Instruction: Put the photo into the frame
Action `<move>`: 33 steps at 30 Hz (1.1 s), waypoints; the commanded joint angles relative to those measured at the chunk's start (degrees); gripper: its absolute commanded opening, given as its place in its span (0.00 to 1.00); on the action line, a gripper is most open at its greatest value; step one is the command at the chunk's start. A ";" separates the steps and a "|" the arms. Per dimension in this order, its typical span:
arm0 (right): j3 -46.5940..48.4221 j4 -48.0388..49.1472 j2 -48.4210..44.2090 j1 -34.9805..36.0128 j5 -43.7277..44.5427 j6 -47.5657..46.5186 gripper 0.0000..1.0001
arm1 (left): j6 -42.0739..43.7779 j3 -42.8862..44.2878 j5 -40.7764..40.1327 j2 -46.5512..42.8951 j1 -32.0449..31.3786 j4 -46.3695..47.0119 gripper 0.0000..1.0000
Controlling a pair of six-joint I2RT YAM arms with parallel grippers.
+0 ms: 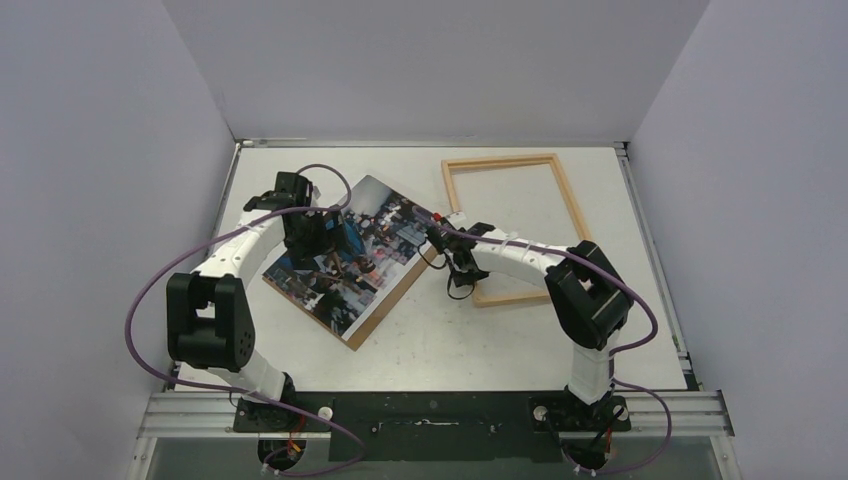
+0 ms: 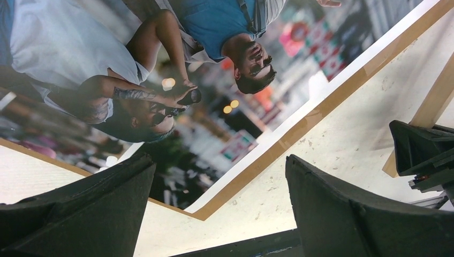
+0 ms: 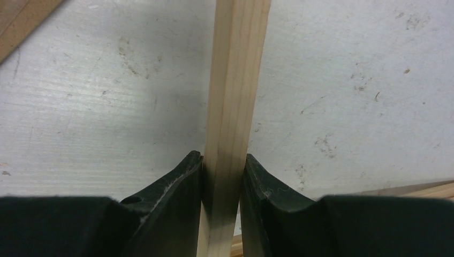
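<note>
Top view: on the white worktop [image 1: 450,340], left of centre, a glossy rectangular colour print of a street scene [image 1: 392,226], turned at an angle and lying on a flat brown backing board [image 1: 396,300]. To its right, flat on the worktop and apart from the print, a thin rectangular light-wood picture frame [image 1: 570,200], with bare worktop showing through it. Left arm bent over the print, left jaws above its middle. Right arm stretched to the frame's left long bar, toward its near end.

Left wrist view: left jaws spread wide, gripping nothing, one black finger [image 2: 80,214] at each lower corner. Between and beyond them, the print [image 2: 214,80] with its man in a blue shirt, then a white border, the board's brown edge [image 2: 300,131] and pale worktop [image 2: 348,139]. At far right, a slice of the frame's tan bar [image 2: 428,107] and part of the right arm's black end.

Right wrist view: right jaws closed on the frame's narrow bar [image 3: 235,107], a black finger [image 3: 176,209] pressed against each side of the wood. Behind, scuffed grey-white worktop [image 3: 107,107].
</note>
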 commanded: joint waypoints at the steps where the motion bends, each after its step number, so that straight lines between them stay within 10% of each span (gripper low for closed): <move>1: 0.49 2.66 -0.06 -0.89 -6.08 0.78 0.22 | 1.09 1.60 -1.07 -2.64 0.24 -1.37 0.91; 17: -1.80 5.94 -3.58 -4.51 -11.13 3.28 0.46 | 2.11 0.63 0.09 -2.39 0.33 0.19 0.91; 33: -3.85 4.08 -3.49 -5.61 -4.96 11.93 0.08 | 2.18 -1.36 3.02 -0.91 0.67 4.20 0.92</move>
